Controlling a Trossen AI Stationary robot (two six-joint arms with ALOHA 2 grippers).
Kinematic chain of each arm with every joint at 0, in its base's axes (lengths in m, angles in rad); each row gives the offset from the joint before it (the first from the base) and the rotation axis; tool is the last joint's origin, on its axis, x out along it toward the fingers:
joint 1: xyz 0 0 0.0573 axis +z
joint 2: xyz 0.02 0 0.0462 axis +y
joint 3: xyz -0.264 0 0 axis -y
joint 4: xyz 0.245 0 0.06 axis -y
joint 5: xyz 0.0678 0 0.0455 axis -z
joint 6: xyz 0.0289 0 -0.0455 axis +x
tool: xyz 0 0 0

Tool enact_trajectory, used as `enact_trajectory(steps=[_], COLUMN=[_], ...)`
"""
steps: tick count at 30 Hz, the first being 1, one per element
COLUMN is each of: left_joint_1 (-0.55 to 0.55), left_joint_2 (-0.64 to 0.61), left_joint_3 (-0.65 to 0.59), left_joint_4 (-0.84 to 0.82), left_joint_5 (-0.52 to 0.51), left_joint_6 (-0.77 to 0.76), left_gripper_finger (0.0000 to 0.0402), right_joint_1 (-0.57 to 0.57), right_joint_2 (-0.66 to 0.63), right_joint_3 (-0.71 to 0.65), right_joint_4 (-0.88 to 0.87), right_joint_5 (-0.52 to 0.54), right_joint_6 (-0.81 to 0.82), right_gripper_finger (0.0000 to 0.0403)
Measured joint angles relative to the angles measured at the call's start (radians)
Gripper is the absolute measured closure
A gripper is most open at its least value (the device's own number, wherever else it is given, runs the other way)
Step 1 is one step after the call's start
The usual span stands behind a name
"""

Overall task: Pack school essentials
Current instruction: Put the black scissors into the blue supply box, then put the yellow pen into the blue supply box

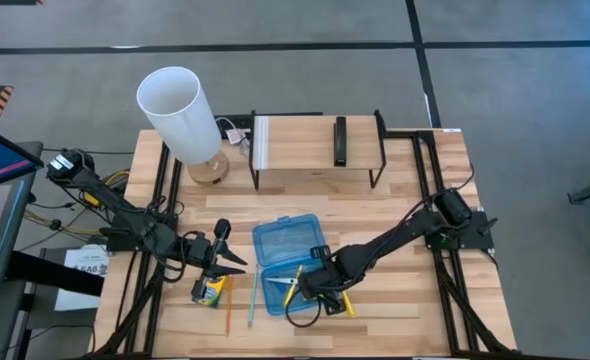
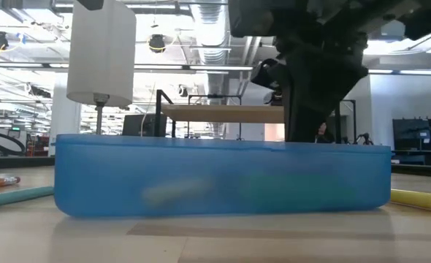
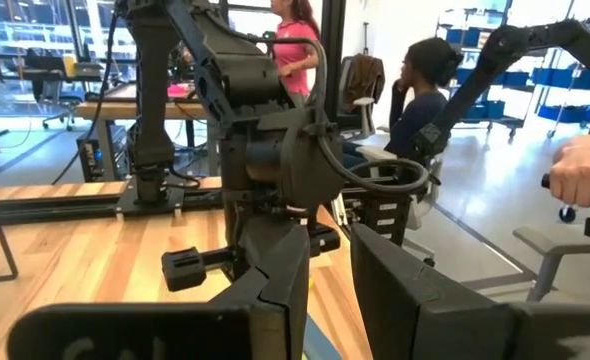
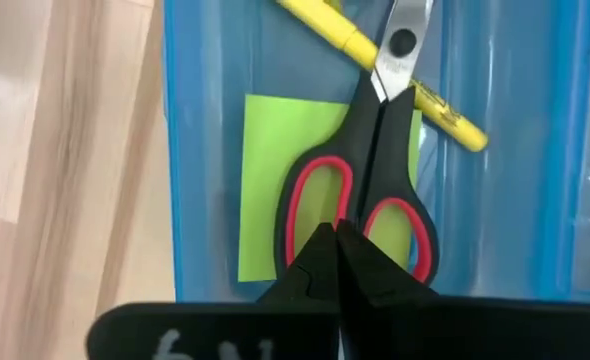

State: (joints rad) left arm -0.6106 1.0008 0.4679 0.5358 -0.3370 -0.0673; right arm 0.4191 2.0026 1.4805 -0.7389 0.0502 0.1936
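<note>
The blue translucent case (image 1: 293, 240) lies open at the table's middle. In it the red-handled scissors (image 4: 375, 170) lie flat on the lime-green sticky-note pad (image 4: 270, 180), with a yellow marker (image 4: 355, 45) slanting under the blades. My right gripper (image 4: 337, 232) is shut, just above the scissors between the two handle loops. My left gripper (image 1: 237, 263) is open and empty, left of the case. The yellow-green crayon box (image 1: 209, 291) lies on the table below it. An orange pencil (image 1: 229, 305) and a teal one (image 1: 252, 300) lie beside it. My right gripper points down from above, and its shut fingertips (image 4: 320, 250) stand over the scissors' handle end (image 4: 360, 215) between the two loops. I cannot tell whether they touch the scissors. The scissors lie flat in the case.
A yellow pencil lies on the table right of the case, under my right arm. A white lamp (image 1: 180, 115) stands at the far left. A black-framed wooden shelf (image 1: 315, 150) spans the far side. People sit in the room beyond the table.
</note>
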Motion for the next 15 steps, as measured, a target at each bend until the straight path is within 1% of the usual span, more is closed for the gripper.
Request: enact_trajectory(steps=[6,9,11,15], left_joint_1=[0.0,0.0,0.0,0.0], left_joint_2=[0.0,0.0,0.0,0.0], left_joint_3=[0.0,0.0,0.0,0.0], left_joint_4=[-0.002,-0.006,-0.013,-0.017], left_joint_5=[0.0,0.0,0.0,0.0], left_joint_6=[0.0,0.0,-0.003,-0.006], left_gripper_finger=[0.0336,0.0336,0.0336,0.0336], right_joint_1=[0.006,0.02,0.035,0.06], right_joint_2=[-0.019,-0.055,-0.085,-0.171], right_joint_3=[0.016,0.015,0.011,-0.073], right_joint_4=[-0.016,-0.023,-0.016,0.062], right_joint_5=[0.001,0.001,0.023,0.056], right_joint_6=[-0.004,-0.003,0.002,0.038], right_gripper_finger=[0.04,0.04,0.0399,0.04])
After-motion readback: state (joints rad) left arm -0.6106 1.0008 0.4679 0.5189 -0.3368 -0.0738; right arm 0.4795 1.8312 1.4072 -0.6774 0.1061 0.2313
